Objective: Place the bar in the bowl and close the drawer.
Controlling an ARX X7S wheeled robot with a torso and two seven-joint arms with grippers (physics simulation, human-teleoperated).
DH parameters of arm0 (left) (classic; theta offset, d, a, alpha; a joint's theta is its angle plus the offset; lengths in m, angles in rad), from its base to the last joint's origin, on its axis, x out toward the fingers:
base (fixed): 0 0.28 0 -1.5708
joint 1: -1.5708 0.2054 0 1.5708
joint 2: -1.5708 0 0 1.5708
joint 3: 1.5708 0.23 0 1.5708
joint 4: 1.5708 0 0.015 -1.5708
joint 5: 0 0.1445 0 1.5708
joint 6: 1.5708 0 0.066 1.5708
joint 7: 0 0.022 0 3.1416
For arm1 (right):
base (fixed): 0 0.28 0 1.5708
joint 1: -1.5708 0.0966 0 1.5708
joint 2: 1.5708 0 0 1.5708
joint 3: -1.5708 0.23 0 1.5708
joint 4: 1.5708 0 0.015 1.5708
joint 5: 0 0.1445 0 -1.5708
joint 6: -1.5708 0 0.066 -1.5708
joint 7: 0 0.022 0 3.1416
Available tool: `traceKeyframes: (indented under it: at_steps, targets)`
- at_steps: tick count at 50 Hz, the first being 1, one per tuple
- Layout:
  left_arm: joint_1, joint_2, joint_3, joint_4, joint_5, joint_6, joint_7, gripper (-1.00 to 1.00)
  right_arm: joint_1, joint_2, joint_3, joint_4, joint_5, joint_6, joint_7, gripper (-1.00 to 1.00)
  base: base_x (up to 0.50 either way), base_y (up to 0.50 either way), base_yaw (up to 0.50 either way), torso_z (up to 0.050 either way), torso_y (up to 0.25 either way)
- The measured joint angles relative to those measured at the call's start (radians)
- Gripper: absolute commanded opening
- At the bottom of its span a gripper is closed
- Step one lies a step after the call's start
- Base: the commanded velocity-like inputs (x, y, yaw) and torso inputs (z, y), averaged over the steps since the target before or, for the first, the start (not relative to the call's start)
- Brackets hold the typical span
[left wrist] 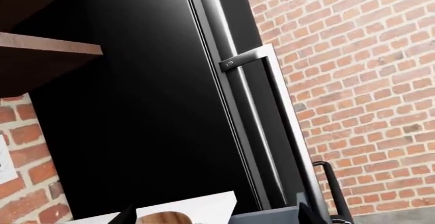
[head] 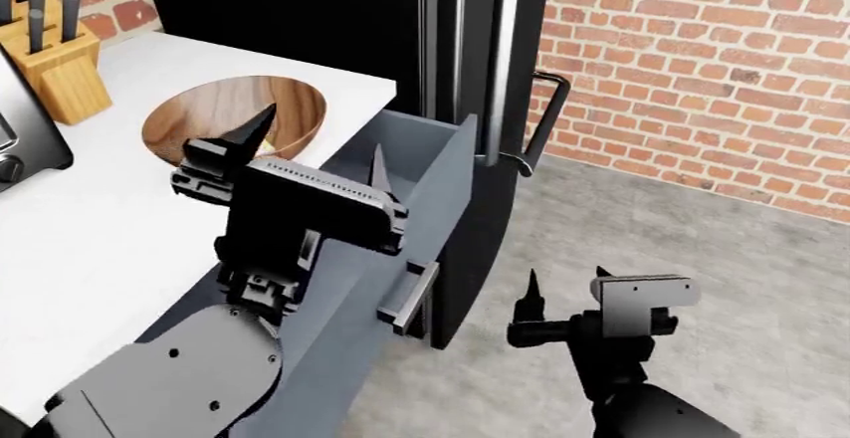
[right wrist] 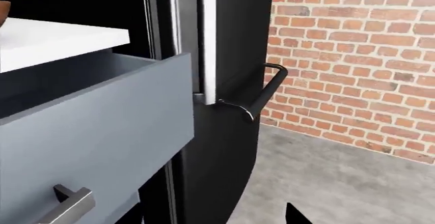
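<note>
Grey-blue and pulled well out, the drawer (head: 432, 209) juts from under the white tabletop (head: 106, 229) beside a tall black refrigerator (head: 318, 10), its flat front turned toward the concrete floor and its bar handle (head: 409, 299) showing in the head view. On the tabletop near the corner sits the wooden bowl (head: 199, 109), brown with visible grain; the left end effector (head: 318, 154) hangs above the drawer's edge just beside the bowl, its dark pointed fingers spread wide with nothing between them. One fingertip (head: 259, 124) overlaps the bowl's rim in the head view. The right end effector (head: 564, 294) is lower, out over the floor and apart from the drawer front, fingers likewise parted and holding nothing. Part of the bar can be made out in the bowl; the arm hides much of the drawer's inside. A wooden knife block (head: 54, 60) stands at the back of the tabletop against the brick wall (head: 704, 70).
</note>
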Motion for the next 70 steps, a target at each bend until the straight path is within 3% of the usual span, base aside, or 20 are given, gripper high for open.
traceKeyframes:
  at_steps: [19, 31, 49, 70]
  targets:
    - [-0.126, 0.317, 0.105, -0.513, 0.042, 0.194, 0.141, 1.0, 0.013, 0.068, 0.067, -0.115, -0.046, -0.044, 0.207, 1.0, 0.0, 0.0, 0.0, 0.0, 0.0]
    - [-0.125, 0.438, 0.113, -0.693, 0.013, 0.259, 0.136, 1.0, 0.016, 0.081, 0.076, -0.144, -0.058, -0.039, 0.242, 1.0, 0.0, 0.0, 0.0, 0.0, 0.0]
    - [-0.067, 0.498, 0.215, -0.802, -0.105, 0.352, 0.091, 1.0, 0.02, 0.079, 0.079, -0.154, -0.056, -0.024, 0.238, 1.0, 0.0, 0.0, 0.0, 0.0, 0.0]
    - [0.054, 0.47, 0.295, -0.776, -0.192, 0.433, 0.006, 1.0, 0.026, 0.07, 0.08, -0.153, -0.06, -0.002, 0.234, 1.0, 0.0, 0.0, 0.0, 0.0, 0.0]
